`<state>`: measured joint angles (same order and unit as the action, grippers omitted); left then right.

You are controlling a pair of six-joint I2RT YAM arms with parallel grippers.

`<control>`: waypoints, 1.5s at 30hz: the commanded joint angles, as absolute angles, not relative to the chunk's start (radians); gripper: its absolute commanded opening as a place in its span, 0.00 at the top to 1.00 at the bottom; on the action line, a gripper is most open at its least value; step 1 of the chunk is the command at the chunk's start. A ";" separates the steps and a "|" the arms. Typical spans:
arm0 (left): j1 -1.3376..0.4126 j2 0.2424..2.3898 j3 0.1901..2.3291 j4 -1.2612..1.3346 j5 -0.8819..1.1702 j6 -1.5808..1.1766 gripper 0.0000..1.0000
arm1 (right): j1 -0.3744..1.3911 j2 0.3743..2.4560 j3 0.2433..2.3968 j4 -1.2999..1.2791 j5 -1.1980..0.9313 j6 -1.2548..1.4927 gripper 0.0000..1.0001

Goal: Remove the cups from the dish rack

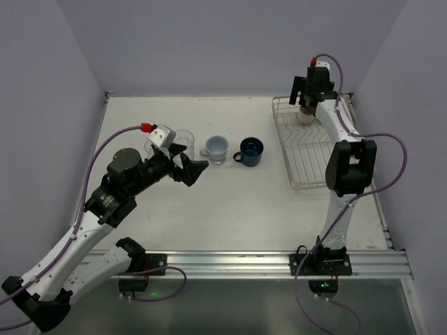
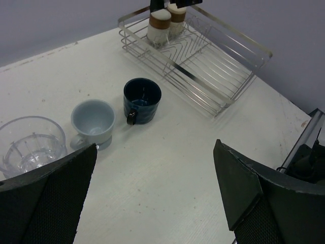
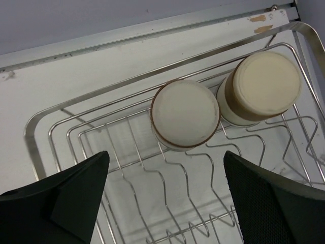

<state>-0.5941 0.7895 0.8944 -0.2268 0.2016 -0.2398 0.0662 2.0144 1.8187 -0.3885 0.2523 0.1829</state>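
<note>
Two cream cups with brown bands stand upside down at the far end of the dish rack [image 1: 287,160]. In the right wrist view the left cream cup [image 3: 185,114] and the right cream cup [image 3: 266,84] lie just ahead of my right gripper [image 3: 166,155], which hovers open above the rack wires [image 3: 29,145] with nothing between its fingers. On the table stand a clear glass cup [image 1: 183,139], a light blue cup [image 1: 216,148] and a dark blue mug [image 1: 250,151] in a row. My left gripper [image 1: 187,169] is open and empty, high above the table.
The rack [image 2: 238,35] sits at the table's right side, close to the right wall and the right arm's column. Side walls close in the table left and right. A metal rail [image 1: 230,264] runs along the near edge by the arm bases.
</note>
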 commanded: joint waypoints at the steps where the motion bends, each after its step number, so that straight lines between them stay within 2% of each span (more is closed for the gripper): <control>1: -0.604 0.784 0.873 -0.126 0.239 -0.222 0.00 | 0.051 2.113 1.948 -0.488 0.322 0.109 0.03; 14: -0.615 0.785 0.841 -0.103 0.196 -0.209 0.00 | 0.023 2.306 2.160 -0.551 0.270 0.081 0.01; 20: -0.615 0.802 0.841 -0.107 0.183 -0.202 0.00 | 0.012 2.339 2.201 -0.551 0.242 0.086 0.06; 25: -0.615 0.808 0.841 -0.109 0.169 -0.195 0.00 | 0.005 2.347 2.206 -0.532 0.213 0.081 0.17; 26: -0.615 0.810 0.841 -0.110 0.166 -0.193 0.00 | 0.005 2.342 2.198 -0.525 0.209 0.080 0.21; 27: -0.615 0.810 0.841 -0.112 0.163 -0.193 0.00 | 0.005 2.336 2.185 -0.496 0.206 0.077 0.31; 31: -0.615 0.818 0.842 -0.110 0.161 -0.192 0.00 | 0.005 2.296 2.117 -0.440 0.199 0.066 0.46; 37: -0.615 0.828 0.845 -0.112 0.169 -0.192 0.00 | 0.005 2.143 1.932 -0.279 0.181 0.037 0.53; 45: -0.614 0.838 0.850 -0.112 0.179 -0.195 0.00 | 0.005 2.060 1.916 -0.241 0.156 0.020 0.55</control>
